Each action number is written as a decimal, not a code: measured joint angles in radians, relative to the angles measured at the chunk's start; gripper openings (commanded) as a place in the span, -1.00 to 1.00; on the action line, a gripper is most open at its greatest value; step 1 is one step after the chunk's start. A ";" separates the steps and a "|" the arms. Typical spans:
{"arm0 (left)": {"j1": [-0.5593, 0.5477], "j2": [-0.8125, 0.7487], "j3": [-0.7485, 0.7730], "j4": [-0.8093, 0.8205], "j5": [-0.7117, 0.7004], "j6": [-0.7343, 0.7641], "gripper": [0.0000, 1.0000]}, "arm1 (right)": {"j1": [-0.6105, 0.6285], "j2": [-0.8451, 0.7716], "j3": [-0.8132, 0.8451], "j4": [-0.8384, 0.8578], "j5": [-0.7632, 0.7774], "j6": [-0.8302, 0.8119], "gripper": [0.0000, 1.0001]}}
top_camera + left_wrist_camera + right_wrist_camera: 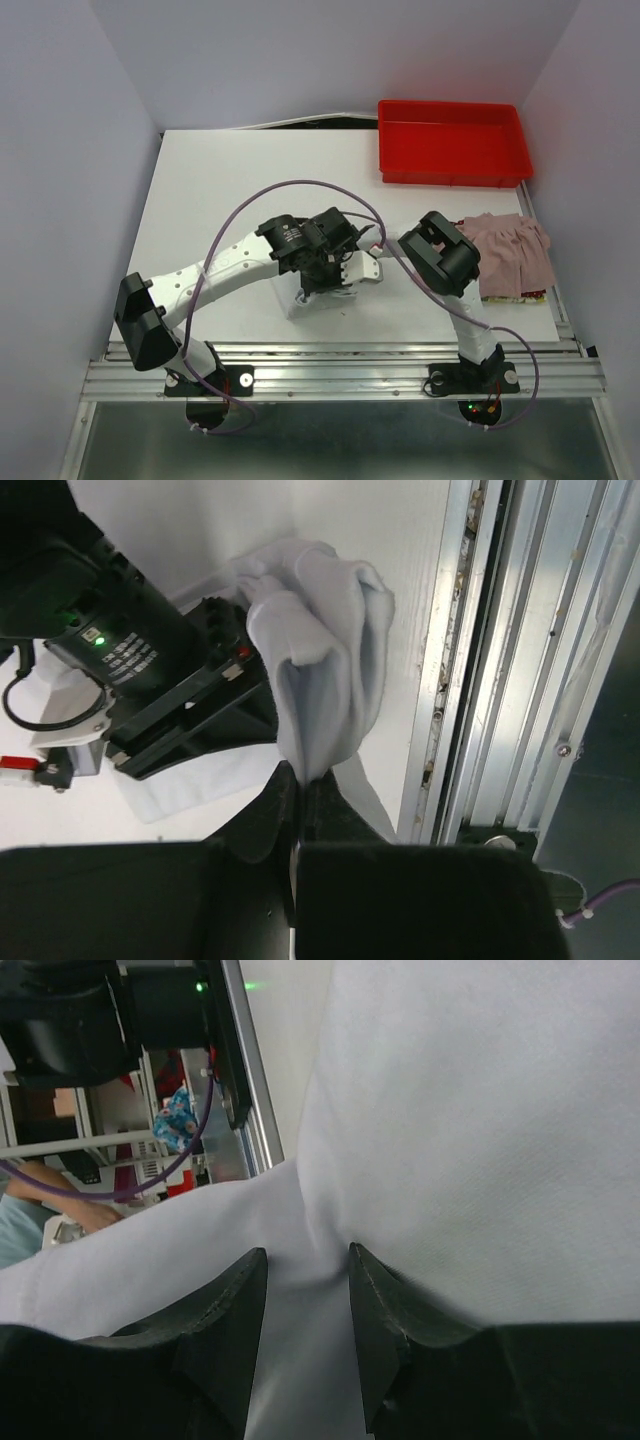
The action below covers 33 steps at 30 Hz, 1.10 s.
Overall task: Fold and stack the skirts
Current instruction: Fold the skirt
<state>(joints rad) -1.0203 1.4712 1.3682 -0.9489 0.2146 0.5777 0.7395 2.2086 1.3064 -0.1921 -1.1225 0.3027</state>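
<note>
The pale grey-white skirt (312, 305) lies bunched near the table's front edge, mostly under both grippers. My left gripper (325, 272) is shut on a raised fold of it. In the left wrist view the cloth (325, 650) rises from the closed fingertips (302, 777). My right gripper (352, 272) reaches in from the right. In the right wrist view its gripper (307, 1255) has a gathered crease of the white skirt (480, 1140) between narrowly spaced fingers. The dusty pink pleated skirt (505, 250) lies flat at the right of the table, untouched.
A red plastic tray (452, 180) stands at the back right. A patterned cloth edge (520, 295) shows under the pink skirt. The metal rail (470, 680) of the table's front edge is right beside the white skirt. The right gripper's black body (150, 680) sits close to my left gripper.
</note>
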 measured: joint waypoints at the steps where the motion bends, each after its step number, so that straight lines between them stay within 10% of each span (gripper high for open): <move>1: 0.001 0.000 0.008 -0.007 0.000 0.006 -1.00 | 0.004 -0.011 -0.017 0.000 0.000 -0.002 -0.09; 8: 0.001 0.000 0.013 -0.050 0.059 0.041 -1.00 | 0.021 -0.084 -0.007 -0.082 0.054 -0.064 0.22; 26: -0.026 -0.004 -0.040 -0.057 0.173 0.038 -1.00 | -0.080 0.177 0.614 -0.324 0.269 -0.329 0.34; 33: -0.018 -0.005 -0.040 -0.057 0.175 0.034 -1.00 | -0.083 0.216 0.638 -0.345 0.259 -0.378 -0.24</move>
<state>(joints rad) -1.0386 1.4662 1.3277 -1.0058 0.3893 0.6117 0.6563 2.4241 1.9442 -0.5369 -0.8631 -0.0753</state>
